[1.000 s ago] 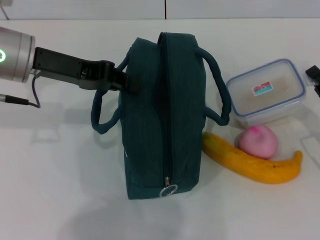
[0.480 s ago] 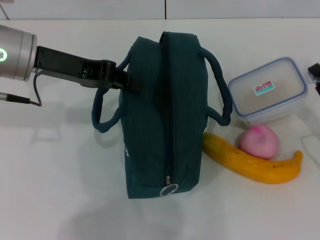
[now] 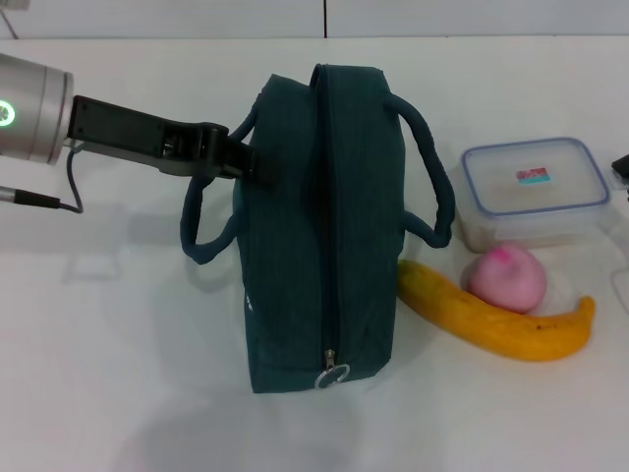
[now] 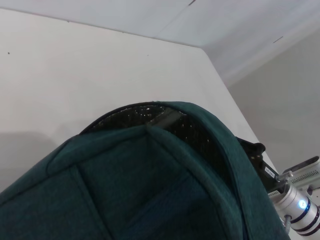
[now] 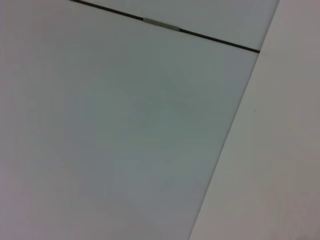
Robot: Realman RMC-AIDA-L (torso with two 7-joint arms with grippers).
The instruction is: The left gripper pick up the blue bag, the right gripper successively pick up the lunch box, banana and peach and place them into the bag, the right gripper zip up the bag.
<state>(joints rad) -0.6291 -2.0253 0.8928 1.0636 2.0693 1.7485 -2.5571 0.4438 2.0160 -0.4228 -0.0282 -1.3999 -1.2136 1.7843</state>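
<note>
Head view:
bag: the blue bag [image 3: 324, 226] stands upright on the white table [image 3: 118, 374], zipper running along the top and open down to the ring pull [image 3: 331, 375] at the near end, one handle looping out each side.
left gripper: the left gripper [image 3: 251, 165] reaches in from the robot's left and sits right at the bag's upper left side, by the left handle [image 3: 201, 221]. Its fingers are pinched on fabric, the tips right against the bag.
lunch box: clear lunch box [image 3: 534, 189] with a blue-rimmed lid, flat on the table to the right of the bag, near the right handle.
peach: pink peach [image 3: 506, 278] just in front of the lunch box, touching the banana.
banana: yellow banana [image 3: 491, 315] lies nearest the camera of the three, one end right beside the bag's base.
right gripper: only a dark sliver [image 3: 621, 167] at the right edge, fingers not visible.

Left wrist view:
bag: dark fabric and the curved edge of its open mouth fill most of it, pale table behind.

Right wrist view:
content: just plain pale surfaces with a dark seam, none of the items.
</note>
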